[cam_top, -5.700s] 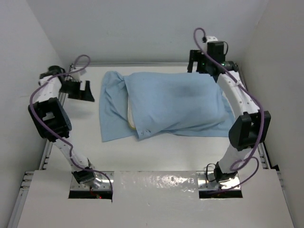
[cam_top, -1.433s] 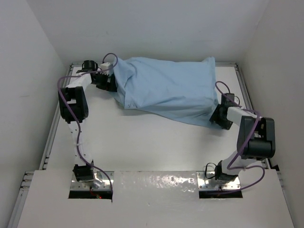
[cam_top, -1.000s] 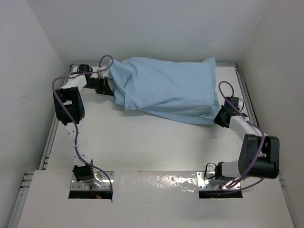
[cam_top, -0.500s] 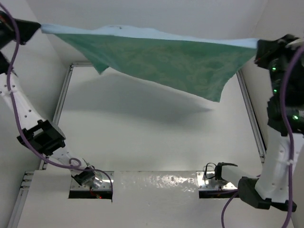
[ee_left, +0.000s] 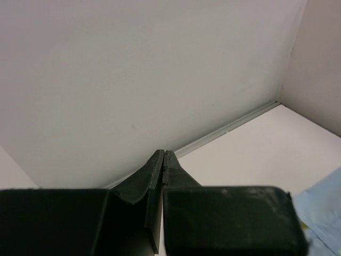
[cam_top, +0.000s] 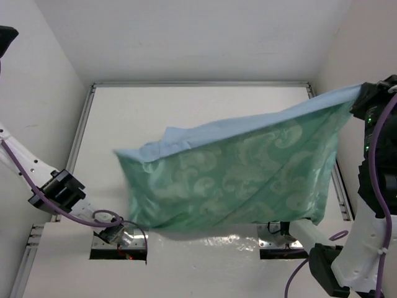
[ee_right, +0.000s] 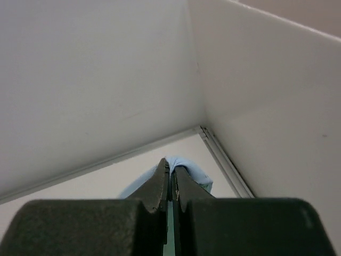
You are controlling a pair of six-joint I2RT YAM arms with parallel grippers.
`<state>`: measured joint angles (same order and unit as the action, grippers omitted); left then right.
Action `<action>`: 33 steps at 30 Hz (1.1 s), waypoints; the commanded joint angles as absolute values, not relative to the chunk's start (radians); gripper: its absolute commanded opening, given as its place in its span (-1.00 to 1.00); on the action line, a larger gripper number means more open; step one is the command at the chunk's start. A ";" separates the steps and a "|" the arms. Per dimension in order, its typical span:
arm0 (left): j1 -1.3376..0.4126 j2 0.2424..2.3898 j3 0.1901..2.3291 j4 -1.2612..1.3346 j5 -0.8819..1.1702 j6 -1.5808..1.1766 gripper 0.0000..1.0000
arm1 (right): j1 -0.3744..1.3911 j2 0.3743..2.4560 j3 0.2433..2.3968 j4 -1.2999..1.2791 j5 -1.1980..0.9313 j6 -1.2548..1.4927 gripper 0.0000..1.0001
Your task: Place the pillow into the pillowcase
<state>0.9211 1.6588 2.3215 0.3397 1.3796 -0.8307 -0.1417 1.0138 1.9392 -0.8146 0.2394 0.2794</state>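
Note:
The pillowcase (cam_top: pixel 248 174) hangs in the air above the table, its sea-green patterned face towards the top camera and a light blue edge along its top. My right gripper (cam_top: pixel 365 98) holds its upper right corner high at the right wall. In the right wrist view the gripper (ee_right: pixel 171 161) is shut on a fold of the light blue cloth (ee_right: pixel 193 173). The cloth's left end (cam_top: pixel 124 154) hangs free. My left gripper (ee_left: pixel 163 152) is shut on nothing, raised near the left wall. The pillow is out of view.
The white table (cam_top: pixel 186 112) has metal rails along its left (cam_top: pixel 79 139) and right edges, with white walls on three sides. The left arm's elbow (cam_top: pixel 56 189) stands low at the left. Both arm bases sit at the near edge, partly behind the hanging cloth.
The pillowcase, stretched between both raised grippers half a second ago, has come out of the left gripper. Its left end has dropped, and it now hangs from the right gripper alone.

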 commanded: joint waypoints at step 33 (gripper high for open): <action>0.029 2.235 1.934 -1.042 0.706 0.687 0.99 | -0.149 1.786 1.663 -0.453 0.064 0.353 -1.00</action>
